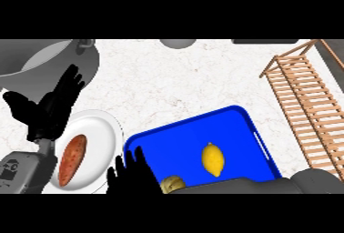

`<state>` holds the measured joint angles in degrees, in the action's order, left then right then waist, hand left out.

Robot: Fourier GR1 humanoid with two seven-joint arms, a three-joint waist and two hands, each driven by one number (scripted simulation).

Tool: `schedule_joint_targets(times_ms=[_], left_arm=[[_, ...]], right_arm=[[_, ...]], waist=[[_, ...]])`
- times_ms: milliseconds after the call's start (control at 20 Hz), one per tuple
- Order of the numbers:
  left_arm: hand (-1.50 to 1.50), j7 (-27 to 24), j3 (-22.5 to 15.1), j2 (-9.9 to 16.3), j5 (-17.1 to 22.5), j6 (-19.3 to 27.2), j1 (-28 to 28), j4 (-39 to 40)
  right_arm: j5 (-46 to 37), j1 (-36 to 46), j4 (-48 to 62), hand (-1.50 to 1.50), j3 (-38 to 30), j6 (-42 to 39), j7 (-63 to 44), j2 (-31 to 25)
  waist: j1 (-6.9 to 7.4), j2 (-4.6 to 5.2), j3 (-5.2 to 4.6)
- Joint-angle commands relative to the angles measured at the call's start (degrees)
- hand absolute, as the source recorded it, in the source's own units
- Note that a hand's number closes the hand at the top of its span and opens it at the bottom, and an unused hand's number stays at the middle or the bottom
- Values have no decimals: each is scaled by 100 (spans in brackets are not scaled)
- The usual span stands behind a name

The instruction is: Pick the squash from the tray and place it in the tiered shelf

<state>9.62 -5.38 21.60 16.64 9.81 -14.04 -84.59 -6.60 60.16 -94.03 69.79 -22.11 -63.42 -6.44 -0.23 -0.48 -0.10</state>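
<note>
Squash (172, 184) lies at the tray's (235, 119) near edge, half hidden by the right forearm; right hand (129, 175) open beside it. A sweeping grasp may nudge the lemon (213, 159).

Kitchen, marble counter (181, 86), steel pot (40, 59), plate (101, 125) of food, wooden tiered shelf (306, 104)

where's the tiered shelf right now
In the head view, the wooden tiered shelf stands along the counter's right side, just right of the blue tray that holds the yellow squash.
</note>
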Motion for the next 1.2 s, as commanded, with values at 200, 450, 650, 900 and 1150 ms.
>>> schedule_joint_targets(times_ms=[200,450,650,900,1150], left_arm=[[0,-174,287,126,88,-210,30,155],[0,-123,184,-43,-15,-157,-15,150],[0,44,168,-42,-132,-60,-122,102],[0,45,406,85,101,-396,-211,238],[0,-29,335,-72,-98,-267,-146,137]], right_arm=[[-181,0,305,-150,505,-573,-1350,450],[-268,-308,70,-150,581,-688,-1297,140],[-631,-642,128,-150,860,-442,-1418,258],[-827,-1011,-241,-150,802,-452,-1457,19],[-1366,-1224,423,-150,790,-367,-654,-75]], waist=[[0,6,0],[-47,18,6],[-45,14,8],[-61,21,7],[-1,42,9]])
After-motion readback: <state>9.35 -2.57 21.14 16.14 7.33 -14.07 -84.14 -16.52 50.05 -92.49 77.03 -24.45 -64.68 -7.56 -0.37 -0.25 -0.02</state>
